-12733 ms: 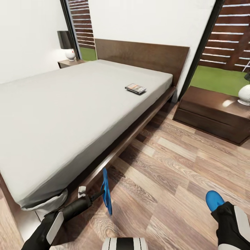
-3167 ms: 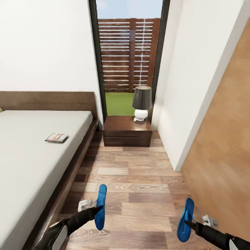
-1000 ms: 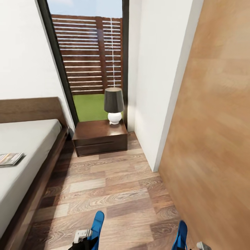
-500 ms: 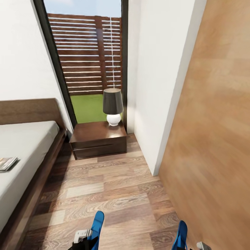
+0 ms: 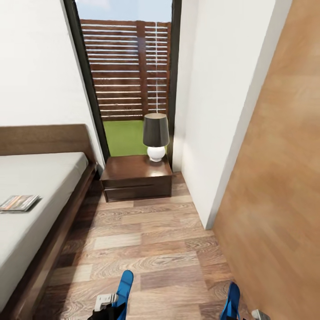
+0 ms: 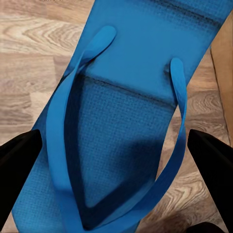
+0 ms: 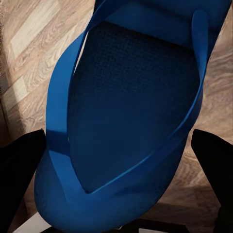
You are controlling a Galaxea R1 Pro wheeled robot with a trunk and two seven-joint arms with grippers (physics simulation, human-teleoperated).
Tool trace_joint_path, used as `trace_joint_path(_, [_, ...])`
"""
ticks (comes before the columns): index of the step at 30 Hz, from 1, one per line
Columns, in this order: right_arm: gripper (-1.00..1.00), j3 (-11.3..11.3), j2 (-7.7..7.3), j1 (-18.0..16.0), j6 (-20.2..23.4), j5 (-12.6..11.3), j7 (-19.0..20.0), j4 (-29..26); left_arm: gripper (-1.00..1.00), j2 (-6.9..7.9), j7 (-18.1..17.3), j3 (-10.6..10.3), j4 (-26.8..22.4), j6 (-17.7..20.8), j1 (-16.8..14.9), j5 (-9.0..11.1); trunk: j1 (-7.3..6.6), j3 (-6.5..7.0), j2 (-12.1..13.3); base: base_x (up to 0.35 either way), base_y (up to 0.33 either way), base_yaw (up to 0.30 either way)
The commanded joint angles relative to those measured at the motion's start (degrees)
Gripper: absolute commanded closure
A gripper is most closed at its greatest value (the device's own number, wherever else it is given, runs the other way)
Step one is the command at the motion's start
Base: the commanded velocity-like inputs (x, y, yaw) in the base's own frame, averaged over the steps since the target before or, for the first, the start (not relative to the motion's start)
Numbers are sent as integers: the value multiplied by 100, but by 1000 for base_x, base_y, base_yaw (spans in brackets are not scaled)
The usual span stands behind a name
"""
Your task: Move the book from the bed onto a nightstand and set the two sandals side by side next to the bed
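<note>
Left gripper [image 6: 116, 194] clamped on blue sandal [image 6: 131, 111]; right gripper [image 7: 116, 194] clamped on second sandal [image 7: 131, 107], both held above wood-plank floor [image 5: 146, 240]. Book [image 5: 18, 203] lies on bed [image 5: 40, 178] mattress. Nightstand [image 5: 135, 178] with lamp [image 5: 156, 135] ahead by window.

I see a lamp [image 5: 156, 135] — dark shade, round white base — against the window [image 5: 129, 75]; beyond that window, a slatted fence [image 5: 129, 71] and grass [image 5: 124, 138].
</note>
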Motion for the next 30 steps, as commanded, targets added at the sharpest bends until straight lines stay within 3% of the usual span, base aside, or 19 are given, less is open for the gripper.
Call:
trace_joint_path(1, [100, -50, -5, -6, 10, 33, 17, 14, 100, -1, -31, 33, 10, -4, -5, 5, -1, -5, -2, 0, 0, 284])
trace_joint_path(8, [100, -50, -5, -10, 9, 29, 17, 20, 100, -1, -31, 33, 10, -4, -5, 5, -1, -6, -2, 0, 0, 222])
trace_joint_path(23, [100, -50, -5, -10, 7, 26, 22, 22, 100, -1, -31, 33, 10, -8, -3, 5, -1, -7, -2, 1, 0, 10])
trace_joint_path(30, [100, -50, -5, -8, 7, 24, 20, 23, 100, -1, -31, 33, 10, -4, 3, 5, -1, -7, -2, 223, 0, 0])
